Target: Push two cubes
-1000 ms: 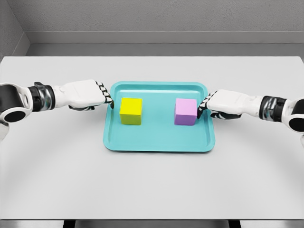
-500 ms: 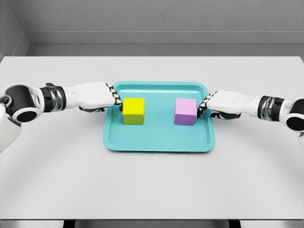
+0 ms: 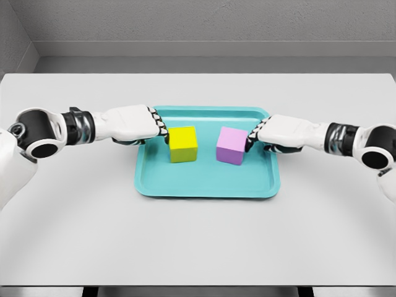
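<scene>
In the middle of the frame, on the tray, fingers pressed together, each hand pushes a cube: left hand on yellow cube, right hand on pink cube. The pink cube looks turned; it might spin away.

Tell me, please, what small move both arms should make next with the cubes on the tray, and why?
Probably push both inward a little more. The left robot hand is against the yellow cube's outer side, the right robot hand against the pink cube, and a strip of bare teal tray separates the cubes, so they have not met.
</scene>
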You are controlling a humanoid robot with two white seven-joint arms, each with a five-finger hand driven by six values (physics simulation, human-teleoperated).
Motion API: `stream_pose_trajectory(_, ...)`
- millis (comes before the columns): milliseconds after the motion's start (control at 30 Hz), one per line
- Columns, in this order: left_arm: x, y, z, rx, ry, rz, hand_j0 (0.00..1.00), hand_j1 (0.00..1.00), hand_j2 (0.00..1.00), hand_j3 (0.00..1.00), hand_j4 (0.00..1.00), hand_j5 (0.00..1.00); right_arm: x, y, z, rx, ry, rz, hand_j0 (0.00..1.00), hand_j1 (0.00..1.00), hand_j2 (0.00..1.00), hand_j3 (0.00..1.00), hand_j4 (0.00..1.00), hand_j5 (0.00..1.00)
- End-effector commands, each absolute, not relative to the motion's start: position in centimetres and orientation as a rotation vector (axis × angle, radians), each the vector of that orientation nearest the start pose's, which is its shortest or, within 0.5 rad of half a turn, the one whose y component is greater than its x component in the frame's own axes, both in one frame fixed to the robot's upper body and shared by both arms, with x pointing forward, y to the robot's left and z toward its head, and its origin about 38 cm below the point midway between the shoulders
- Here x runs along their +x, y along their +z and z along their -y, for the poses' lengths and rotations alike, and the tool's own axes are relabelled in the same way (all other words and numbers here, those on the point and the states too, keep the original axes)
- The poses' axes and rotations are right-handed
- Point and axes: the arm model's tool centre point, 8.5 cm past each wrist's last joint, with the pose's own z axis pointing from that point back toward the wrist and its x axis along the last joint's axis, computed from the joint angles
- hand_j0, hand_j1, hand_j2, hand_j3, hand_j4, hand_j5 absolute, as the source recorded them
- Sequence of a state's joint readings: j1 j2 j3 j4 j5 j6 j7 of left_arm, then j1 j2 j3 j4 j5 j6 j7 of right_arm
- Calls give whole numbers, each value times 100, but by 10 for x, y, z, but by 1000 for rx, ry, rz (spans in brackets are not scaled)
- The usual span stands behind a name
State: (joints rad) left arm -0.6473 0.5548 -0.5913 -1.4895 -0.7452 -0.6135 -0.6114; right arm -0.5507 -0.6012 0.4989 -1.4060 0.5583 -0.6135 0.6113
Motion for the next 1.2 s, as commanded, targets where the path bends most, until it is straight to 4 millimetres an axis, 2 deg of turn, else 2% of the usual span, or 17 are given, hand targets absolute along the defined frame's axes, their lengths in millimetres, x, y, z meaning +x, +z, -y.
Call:
stream_pose_trajectory(0,442,193,-199,-630,2972,-1743,68,68,68,68,68,68,437,169,250,-334,2115,1404,59,59,59,59,59,59)
stream_pose_trajectory(200,442,194,-198,-632,2968,-1743,68,68,68,68,68,68,441,165,239,-348,2136,1400,59,59,59,59,59,59)
stream_pose_trajectory(333,442,193,-192,-631,2959,-1744,68,68,68,68,68,68,446,156,233,-337,2154,1366,59,59,59,59,59,59)
stream_pose_trajectory(800,441,193,-179,-612,2935,-1766,68,68,68,68,68,68,462,162,237,-369,2137,1344,59,59,59,59,59,59)
stream_pose_trajectory(1167,442,194,-175,-616,2923,-1767,68,68,68,68,68,68,467,163,221,-361,2136,1370,59,59,59,59,59,59)
